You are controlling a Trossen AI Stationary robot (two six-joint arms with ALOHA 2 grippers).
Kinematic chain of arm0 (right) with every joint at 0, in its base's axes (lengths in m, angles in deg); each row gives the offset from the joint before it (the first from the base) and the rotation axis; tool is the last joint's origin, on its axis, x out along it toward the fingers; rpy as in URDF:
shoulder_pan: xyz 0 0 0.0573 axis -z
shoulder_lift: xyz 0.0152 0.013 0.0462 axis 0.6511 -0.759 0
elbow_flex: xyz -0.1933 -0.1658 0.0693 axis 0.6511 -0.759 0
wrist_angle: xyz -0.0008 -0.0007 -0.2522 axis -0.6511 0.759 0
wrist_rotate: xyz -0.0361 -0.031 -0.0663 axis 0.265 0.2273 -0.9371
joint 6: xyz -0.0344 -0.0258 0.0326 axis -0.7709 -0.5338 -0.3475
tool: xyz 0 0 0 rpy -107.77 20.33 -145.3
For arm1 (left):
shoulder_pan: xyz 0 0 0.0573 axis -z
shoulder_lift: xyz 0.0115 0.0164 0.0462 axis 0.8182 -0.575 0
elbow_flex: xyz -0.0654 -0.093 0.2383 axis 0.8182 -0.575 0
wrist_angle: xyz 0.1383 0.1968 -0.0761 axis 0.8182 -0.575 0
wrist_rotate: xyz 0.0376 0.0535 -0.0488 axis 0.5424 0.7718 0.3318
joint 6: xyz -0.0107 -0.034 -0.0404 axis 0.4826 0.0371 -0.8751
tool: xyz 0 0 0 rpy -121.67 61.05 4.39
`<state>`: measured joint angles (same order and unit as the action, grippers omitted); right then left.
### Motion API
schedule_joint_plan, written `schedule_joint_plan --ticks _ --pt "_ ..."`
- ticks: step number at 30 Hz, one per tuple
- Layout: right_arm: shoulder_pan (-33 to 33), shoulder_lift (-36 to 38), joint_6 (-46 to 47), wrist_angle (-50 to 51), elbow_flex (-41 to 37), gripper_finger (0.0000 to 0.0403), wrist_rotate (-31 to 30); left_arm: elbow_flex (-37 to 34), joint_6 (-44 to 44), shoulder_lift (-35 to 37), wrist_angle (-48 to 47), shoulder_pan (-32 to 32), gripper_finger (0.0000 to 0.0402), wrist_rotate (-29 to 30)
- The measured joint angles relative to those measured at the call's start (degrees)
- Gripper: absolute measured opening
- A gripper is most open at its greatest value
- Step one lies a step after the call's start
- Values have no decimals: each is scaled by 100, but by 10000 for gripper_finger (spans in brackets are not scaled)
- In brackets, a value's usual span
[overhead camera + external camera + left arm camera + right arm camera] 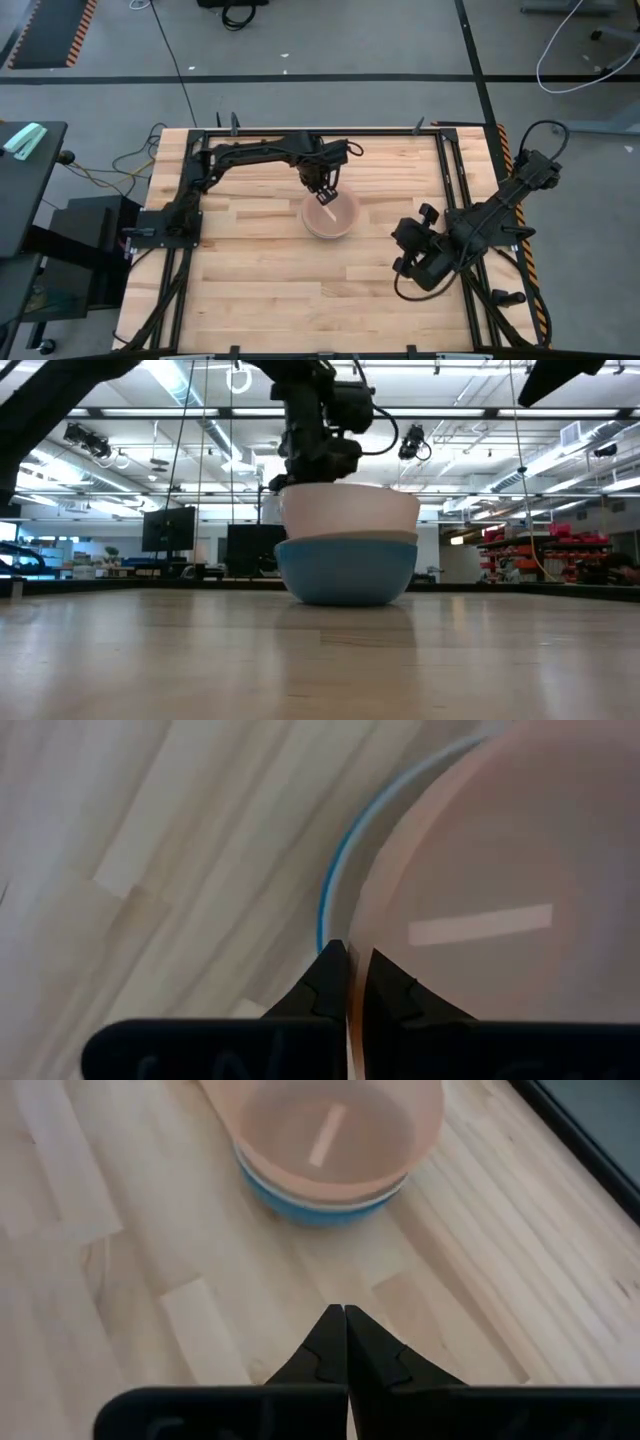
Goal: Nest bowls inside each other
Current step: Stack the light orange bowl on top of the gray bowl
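Three bowls are nested in one stack at mid-table. The salmon-pink bowl (331,212) sits on top, inside the pale grey-white bowl (300,1198), of which only the rim shows. The blue bowl (345,570) is at the bottom and stands on the table. My left gripper (322,193) is at the stack's far-left rim and is shut on the pink bowl (480,870). My right gripper (345,1315) is shut and holds nothing. It hovers over the table to the right of the stack (408,240). My left gripper pinches the pink bowl's rim (352,935) on the stack's far-left side. One finger is inside the bowl and one is outside. The fingers come from above, pointing down. The bowl sits upright, nested in the two bowls below it.
Bare wooden tabletop (260,270) lies all round the stack. A black metal frame (455,170) runs along the table's edges. Beyond the table are cables on the floor and, on the left, a dark cabinet.
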<state>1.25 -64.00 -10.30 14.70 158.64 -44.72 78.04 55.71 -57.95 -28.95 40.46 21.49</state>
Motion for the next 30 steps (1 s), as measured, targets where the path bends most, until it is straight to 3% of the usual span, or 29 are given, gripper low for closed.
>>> schedule_joint_plan --ticks 17,30 --pt "-219 -2 203 86 -2 0 -111 -2 194 -221 187 -43 16 -426" --pt "-216 -2 183 89 -2 4 -112 -7 193 -219 385 -35 112 -738"
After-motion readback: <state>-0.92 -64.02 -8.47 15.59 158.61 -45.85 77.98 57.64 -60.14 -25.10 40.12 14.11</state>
